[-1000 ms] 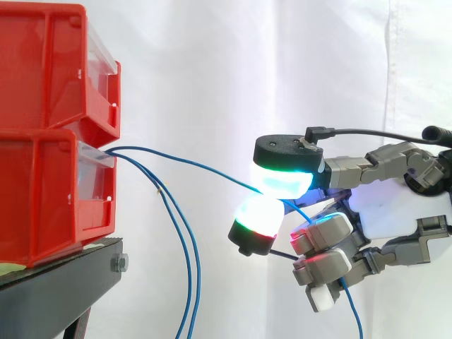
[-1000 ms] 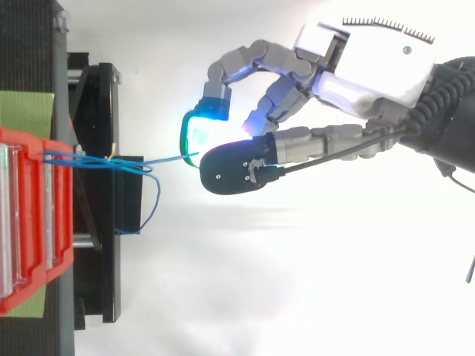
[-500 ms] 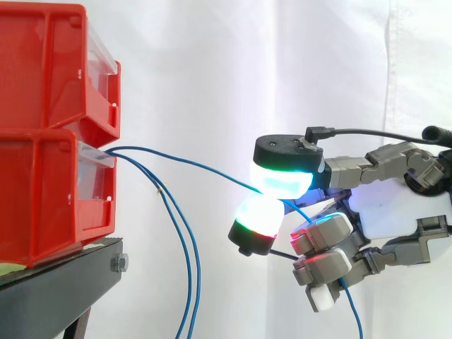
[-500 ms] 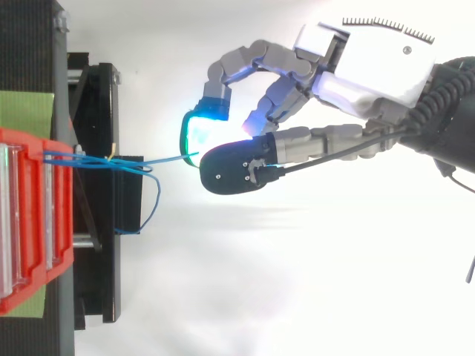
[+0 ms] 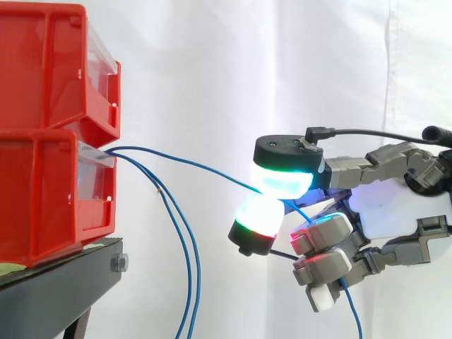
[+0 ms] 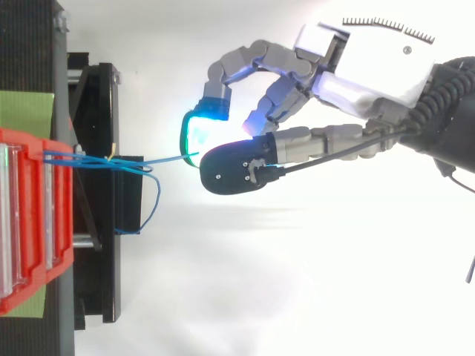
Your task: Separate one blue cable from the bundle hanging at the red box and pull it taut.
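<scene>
Thin blue cables (image 5: 180, 240) come out of the lower red bin (image 5: 49, 198) at its front lip. One blue cable (image 5: 198, 167) runs rightward from the bin in a shallow arc to my hand (image 5: 395, 208), also seen from above as the cable (image 6: 167, 158). The hand is shut on it, pinching it between two glowing fingertips (image 5: 282, 180), and its loose end hangs below the hand at the cable's tail (image 5: 353, 311). Two other blue cables droop from the bin toward the floor. In the top view the hand (image 6: 349, 74) reaches in from the right.
A second red bin (image 5: 53, 67) is stacked on the lower one. Both rest on a black stand (image 5: 56, 289). A white curtain hangs behind. In the top view a green pad (image 6: 26, 110) lies on the stand beside the bins.
</scene>
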Robot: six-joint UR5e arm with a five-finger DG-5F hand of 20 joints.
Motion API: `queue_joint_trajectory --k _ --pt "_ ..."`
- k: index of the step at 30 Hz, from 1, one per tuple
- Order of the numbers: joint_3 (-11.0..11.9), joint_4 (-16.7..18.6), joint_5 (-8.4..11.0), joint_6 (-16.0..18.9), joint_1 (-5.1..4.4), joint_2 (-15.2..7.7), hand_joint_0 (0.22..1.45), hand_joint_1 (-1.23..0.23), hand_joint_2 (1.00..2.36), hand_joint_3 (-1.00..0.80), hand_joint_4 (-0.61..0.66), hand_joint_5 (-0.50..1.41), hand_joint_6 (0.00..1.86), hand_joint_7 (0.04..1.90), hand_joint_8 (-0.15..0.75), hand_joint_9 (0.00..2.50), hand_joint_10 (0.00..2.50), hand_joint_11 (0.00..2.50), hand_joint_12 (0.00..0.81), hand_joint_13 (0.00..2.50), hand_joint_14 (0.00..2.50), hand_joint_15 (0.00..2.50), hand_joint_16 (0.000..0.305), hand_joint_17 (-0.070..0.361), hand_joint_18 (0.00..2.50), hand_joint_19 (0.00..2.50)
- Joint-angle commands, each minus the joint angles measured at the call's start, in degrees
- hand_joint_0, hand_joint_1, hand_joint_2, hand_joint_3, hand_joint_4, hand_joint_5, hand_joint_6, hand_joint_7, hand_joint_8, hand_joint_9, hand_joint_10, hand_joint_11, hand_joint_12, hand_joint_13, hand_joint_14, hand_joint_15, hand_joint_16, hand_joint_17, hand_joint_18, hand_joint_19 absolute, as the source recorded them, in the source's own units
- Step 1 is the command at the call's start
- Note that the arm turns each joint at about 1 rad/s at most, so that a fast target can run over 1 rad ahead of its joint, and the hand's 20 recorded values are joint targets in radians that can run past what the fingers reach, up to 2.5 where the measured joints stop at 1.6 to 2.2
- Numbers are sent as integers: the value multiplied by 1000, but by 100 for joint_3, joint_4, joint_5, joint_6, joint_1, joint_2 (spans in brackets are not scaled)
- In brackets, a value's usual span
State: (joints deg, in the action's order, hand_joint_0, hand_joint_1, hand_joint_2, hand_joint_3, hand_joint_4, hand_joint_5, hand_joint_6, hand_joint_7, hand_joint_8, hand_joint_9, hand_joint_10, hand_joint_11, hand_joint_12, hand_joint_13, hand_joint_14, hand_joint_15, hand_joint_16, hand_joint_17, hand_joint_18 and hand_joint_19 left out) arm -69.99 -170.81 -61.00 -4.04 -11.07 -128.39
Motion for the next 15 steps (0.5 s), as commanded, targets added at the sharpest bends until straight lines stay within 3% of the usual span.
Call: queue_joint_trajectory --k 1,15 --pt "3 -5 0 0 0 -2 697 -710 1027 -182 -102 -204 934 1104 261 1107 284 1586 310 1102 0 1657 41 93 719 802" --pt "3 4 0 0 0 -2 697 -710 1027 -182 -100 -204 934 1100 261 1106 288 1596 307 1099 0 1658 41 93 721 803"
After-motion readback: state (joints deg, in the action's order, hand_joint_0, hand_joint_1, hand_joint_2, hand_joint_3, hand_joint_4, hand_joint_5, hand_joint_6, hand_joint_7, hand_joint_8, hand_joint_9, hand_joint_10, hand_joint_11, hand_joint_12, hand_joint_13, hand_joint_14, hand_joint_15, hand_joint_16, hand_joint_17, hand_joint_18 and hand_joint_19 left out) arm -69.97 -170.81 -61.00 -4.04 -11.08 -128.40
